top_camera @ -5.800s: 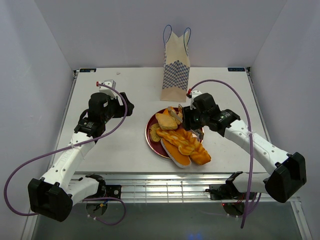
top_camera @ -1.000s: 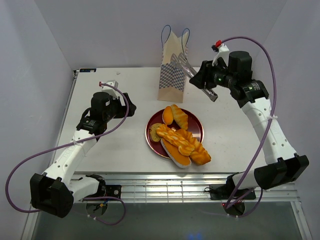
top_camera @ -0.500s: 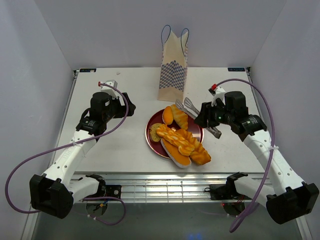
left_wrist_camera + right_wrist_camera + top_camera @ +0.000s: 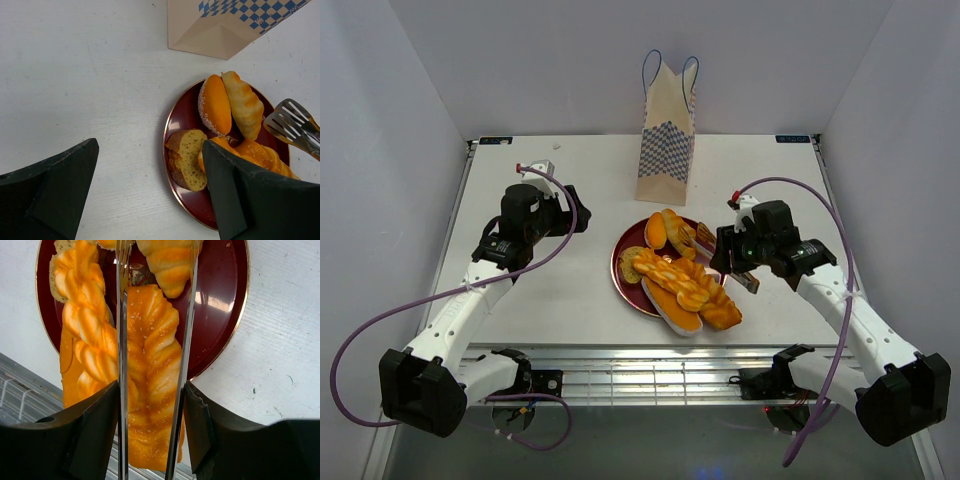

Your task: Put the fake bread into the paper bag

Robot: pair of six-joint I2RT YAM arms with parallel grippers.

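Your right gripper [image 4: 150,390] is clasping tongs [image 4: 121,340], their 2 blades straddling a fake bread loaf [image 4: 152,365]. Your left gripper [image 4: 150,145] is gaping wide

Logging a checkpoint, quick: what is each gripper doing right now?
Left gripper: open, empty.
Right gripper: closed on the tongs, whose arms stand apart over the fake bread.

A white table [image 4: 560,290] fills the middle of the frame. The bag [image 4: 667,160] stands upright on it at upper centre, near the far edge. Just below the bag, not touching it, a dark red plate [image 4: 181,115] lies flat at centre.
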